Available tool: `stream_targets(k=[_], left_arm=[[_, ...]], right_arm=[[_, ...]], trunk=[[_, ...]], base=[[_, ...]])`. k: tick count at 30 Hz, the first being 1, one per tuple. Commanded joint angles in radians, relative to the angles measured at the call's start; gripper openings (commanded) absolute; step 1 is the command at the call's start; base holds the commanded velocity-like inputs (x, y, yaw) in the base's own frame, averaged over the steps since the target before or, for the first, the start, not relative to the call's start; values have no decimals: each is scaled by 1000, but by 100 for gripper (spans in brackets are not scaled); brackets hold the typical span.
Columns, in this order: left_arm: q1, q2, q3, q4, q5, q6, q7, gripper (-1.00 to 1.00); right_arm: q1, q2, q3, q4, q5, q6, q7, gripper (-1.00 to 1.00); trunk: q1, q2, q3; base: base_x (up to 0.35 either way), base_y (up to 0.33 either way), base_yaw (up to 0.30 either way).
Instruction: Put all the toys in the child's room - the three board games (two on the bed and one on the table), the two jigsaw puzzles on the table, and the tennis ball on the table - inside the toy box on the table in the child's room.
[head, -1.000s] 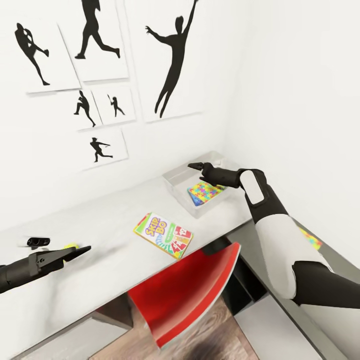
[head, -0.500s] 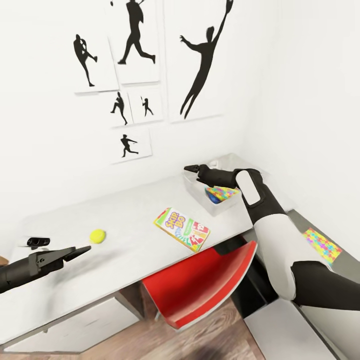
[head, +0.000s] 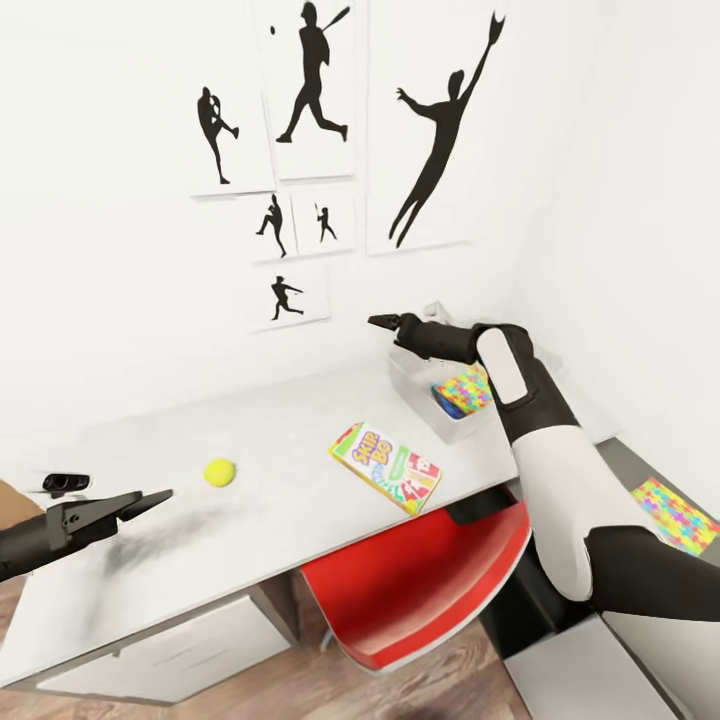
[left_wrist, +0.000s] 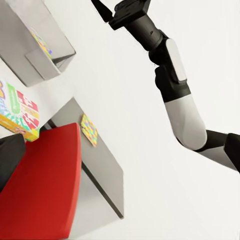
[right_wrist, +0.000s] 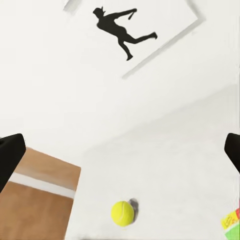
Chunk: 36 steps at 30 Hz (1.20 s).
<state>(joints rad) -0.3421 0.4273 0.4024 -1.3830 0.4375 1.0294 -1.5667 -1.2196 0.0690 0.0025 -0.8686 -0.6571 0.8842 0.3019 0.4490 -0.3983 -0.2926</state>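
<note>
At the child's desk, my right gripper (head: 385, 322) hangs above the toy box (head: 425, 400), jaws wide open as far as I can tell; my left gripper (head: 140, 500) hovers low over the table (head: 270, 500), fingers wide open and holding nothing. A red chair (head: 420, 580) is tucked under the table's front edge. The tennis ball (head: 219, 472) lies between my left gripper and the Skip-Bo board game (head: 386, 467). Since a second ago my view has swung, bringing the ball clear of my left arm. The game lies flat, long axis angled toward the box, where a jigsaw puzzle (head: 466, 390) already rests. Another puzzle (head: 678, 514) lies on the grey surface at right.
</note>
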Motion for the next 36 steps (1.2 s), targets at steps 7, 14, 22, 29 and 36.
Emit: stream_targets(k=[7, 14, 22, 29, 36], left_arm=[[0, 7, 11, 1, -2, 10, -4, 100], [1, 8, 19, 1, -3, 9, -4, 100], [3, 8, 32, 2, -19, 9, -4, 100], [3, 8, 33, 2, -24, 9, -4, 100], [3, 8, 33, 2, -25, 9, -4, 100]], right_arm=[[4, 0, -1, -38, 7, 8, 5, 100], [15, 0, -1, -43, 8, 13, 5, 100], [30, 0, -1, -45, 9, 15, 5, 100], [44, -1, 37, -47, 10, 15, 5, 100], [59, -4, 61, -54, 8, 15, 5, 100]], trunk=[[1, -2, 9], [1, -2, 20], [1, -2, 33], [1, -2, 44], [1, -2, 55]], base=[[82, 52, 114], [10, 6, 114], [-105, 30, 114], [-94, 18, 114], [-12, 2, 114]])
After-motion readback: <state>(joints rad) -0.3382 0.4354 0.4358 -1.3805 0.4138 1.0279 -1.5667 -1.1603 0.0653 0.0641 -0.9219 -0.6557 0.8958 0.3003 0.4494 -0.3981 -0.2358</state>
